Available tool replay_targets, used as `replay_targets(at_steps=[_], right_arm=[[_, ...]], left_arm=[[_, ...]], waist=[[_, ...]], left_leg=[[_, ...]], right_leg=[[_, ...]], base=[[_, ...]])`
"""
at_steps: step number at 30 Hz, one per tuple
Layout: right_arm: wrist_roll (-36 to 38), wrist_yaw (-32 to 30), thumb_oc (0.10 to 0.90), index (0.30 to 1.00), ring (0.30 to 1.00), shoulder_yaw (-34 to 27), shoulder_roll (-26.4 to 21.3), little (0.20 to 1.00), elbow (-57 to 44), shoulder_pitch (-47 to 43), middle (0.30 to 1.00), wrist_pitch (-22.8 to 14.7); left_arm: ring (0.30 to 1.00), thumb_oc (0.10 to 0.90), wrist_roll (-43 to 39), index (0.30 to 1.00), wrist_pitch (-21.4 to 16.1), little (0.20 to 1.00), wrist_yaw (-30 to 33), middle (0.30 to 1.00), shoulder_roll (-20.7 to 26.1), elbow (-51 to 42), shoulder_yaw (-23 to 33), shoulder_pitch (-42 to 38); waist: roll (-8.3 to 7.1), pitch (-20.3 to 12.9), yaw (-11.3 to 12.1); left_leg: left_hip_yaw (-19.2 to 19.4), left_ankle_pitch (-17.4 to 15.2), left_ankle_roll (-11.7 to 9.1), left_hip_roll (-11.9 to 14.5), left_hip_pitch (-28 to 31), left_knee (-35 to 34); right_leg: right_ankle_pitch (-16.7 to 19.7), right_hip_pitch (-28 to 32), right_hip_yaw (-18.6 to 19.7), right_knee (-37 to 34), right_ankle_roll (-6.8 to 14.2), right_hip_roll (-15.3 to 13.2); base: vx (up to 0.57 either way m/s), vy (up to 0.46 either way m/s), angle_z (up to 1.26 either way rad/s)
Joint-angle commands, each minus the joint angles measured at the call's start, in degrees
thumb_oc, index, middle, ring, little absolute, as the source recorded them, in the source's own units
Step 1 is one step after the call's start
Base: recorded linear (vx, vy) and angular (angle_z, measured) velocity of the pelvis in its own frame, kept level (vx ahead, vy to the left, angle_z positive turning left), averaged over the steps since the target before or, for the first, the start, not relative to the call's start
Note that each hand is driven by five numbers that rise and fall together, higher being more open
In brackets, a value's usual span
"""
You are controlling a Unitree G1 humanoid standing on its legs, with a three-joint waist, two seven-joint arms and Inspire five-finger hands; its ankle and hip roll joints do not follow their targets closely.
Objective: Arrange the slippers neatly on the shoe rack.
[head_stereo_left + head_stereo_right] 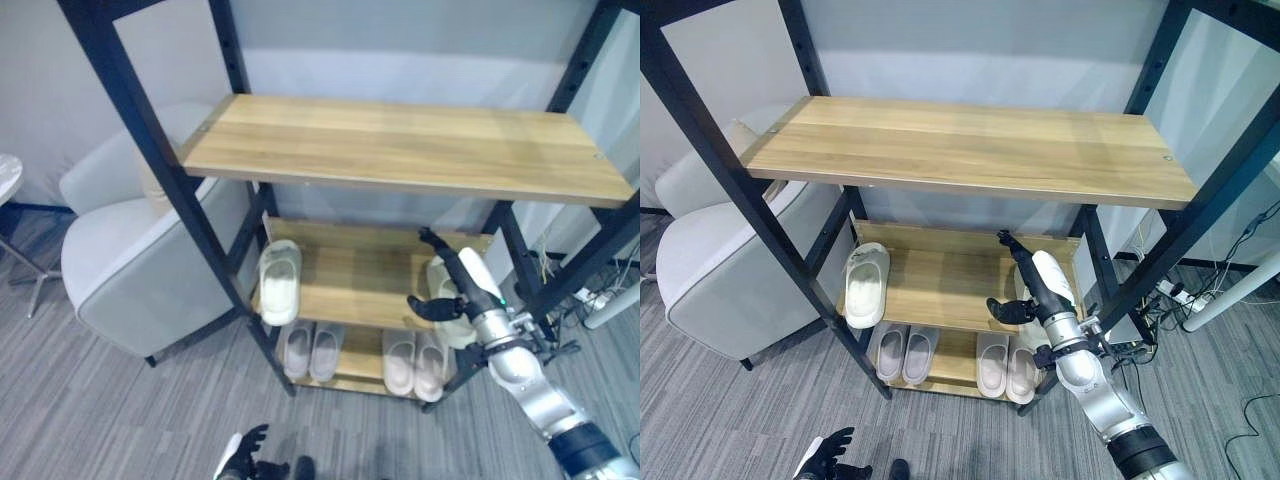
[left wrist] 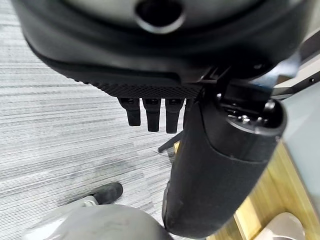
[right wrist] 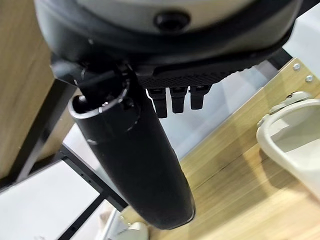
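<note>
The black-framed shoe rack (image 1: 400,150) has three wooden shelves. One cream slipper (image 1: 280,280) lies at the left end of the middle shelf (image 1: 360,275), toe pointing outward. A second cream slipper (image 1: 456,332) lies at that shelf's right end, partly hidden behind my right hand (image 1: 462,285). That hand reaches over the shelf with fingers straight and thumb spread, holding nothing; its wrist view has the slipper (image 3: 292,135) beside the fingers. My left hand (image 1: 245,460) hangs low by the floor, fingers relaxed.
Two pairs of pale slippers (image 1: 310,350) (image 1: 415,362) stand on the bottom shelf. The top shelf is bare. A light grey armchair (image 1: 130,270) sits against the rack's left side, with a small round table (image 1: 8,175) beyond it.
</note>
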Motion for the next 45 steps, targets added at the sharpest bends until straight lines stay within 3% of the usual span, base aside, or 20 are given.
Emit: replay_targets(at_steps=[1,12,29,45], right_arm=[[-1.65,-5.13,0.800,0.900,0.900,-5.74,-1.57,0.900,0.26,-8.84,0.900,-3.38],[-11.98,-9.42,0.800,0.900,0.900,-4.32,-4.75,0.900,6.51,-13.35,0.900,1.21],[-17.13,-7.85,0.800,0.900,0.900,-8.01,-10.32,0.900,1.84,-8.55,0.900,2.60],[-22.46,-7.02,0.800,0.900,0.900,4.42,-11.88,0.900,15.67,-21.59,0.900,5.69]], left_arm=[[0.900,0.800,0.82,0.900,-1.63,0.900,1.34,0.900,1.12,4.02,-2.25,-2.58],[0.900,0.800,1.30,0.900,-1.28,0.900,0.61,0.900,-0.03,6.26,-3.92,-3.28],[0.900,0.800,1.52,0.900,-0.99,0.900,-0.21,0.900,-0.49,6.44,-4.08,-4.35],[0.900,0.800,0.24,0.900,-1.20,0.900,0.01,0.900,-0.36,6.90,-5.72,-5.06]], waist=[[-0.61,-0.59,1.55],[-1.41,-0.04,2.26],[-1.85,0.35,0.47],[-2.15,0.51,1.45]], left_leg=[[1.22,-4.53,-2.78,0.10,2.22,-0.24],[0.71,-4.87,-2.39,-0.30,2.21,-0.24],[1.01,-5.57,-1.72,-0.78,2.19,-0.24],[1.16,-5.59,-1.60,-1.10,1.54,-0.24]], right_leg=[[-5.72,2.32,1.69,-0.02,6.30,-3.85],[-5.70,2.42,1.39,-0.02,6.26,-4.12],[-5.34,1.90,1.58,0.08,6.47,-4.68],[-5.33,1.22,1.65,0.05,6.51,-4.90]], base=[[0.03,0.026,0.00],[0.01,0.005,0.00],[0.00,0.001,0.02],[0.01,0.000,-0.03]])
